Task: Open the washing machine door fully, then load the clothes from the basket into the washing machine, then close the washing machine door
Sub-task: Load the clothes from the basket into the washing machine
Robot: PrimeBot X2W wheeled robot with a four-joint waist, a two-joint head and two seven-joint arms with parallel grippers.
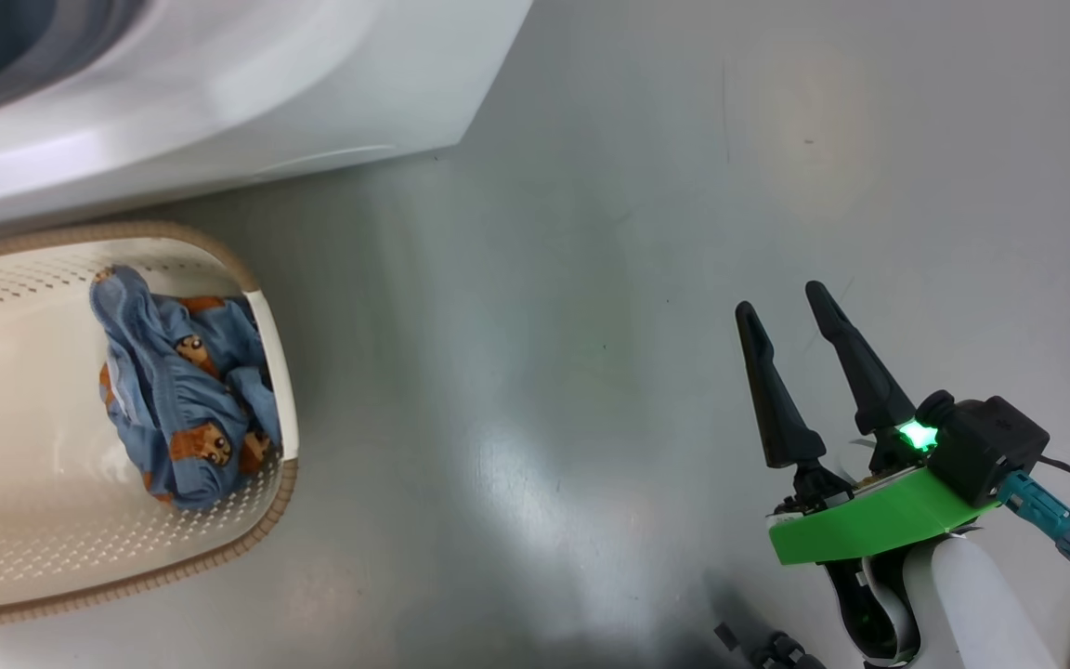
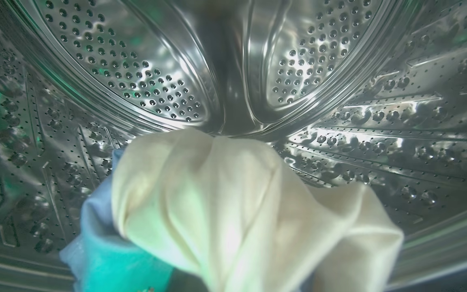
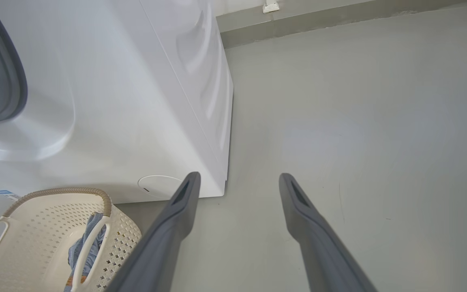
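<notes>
- While the left end effector reaches inside the steel drum point(image 2: 156, 81) of the washing machine point(image 1: 219, 93), its jaws are pressed together. A cream and blue garment point(image 2: 225, 202) bunches up from the lower middle of the left wrist frame and covers the fingers. I judge it pinched there.
- That garment sits straight ahead of the left end effector, with the drum's perforated back wall beyond it in the upper frame. It looks well past the opening, so letting go should drop it inside.
- At the lower right of the head frame, the right end effector point(image 1: 781, 302) is spread wide and holds nothing, above bare floor point(image 1: 544, 372).
- More clothes point(image 1: 187, 390) lie in the basket point(image 1: 33, 418) at the left of the head frame, against its right wall. The bundle's long axis runs roughly top to bottom.
- They lie well apart from the right end effector, off to its left. The basket stands just beside the machine's front, so the left arm is probably nearer for the next pick.
</notes>
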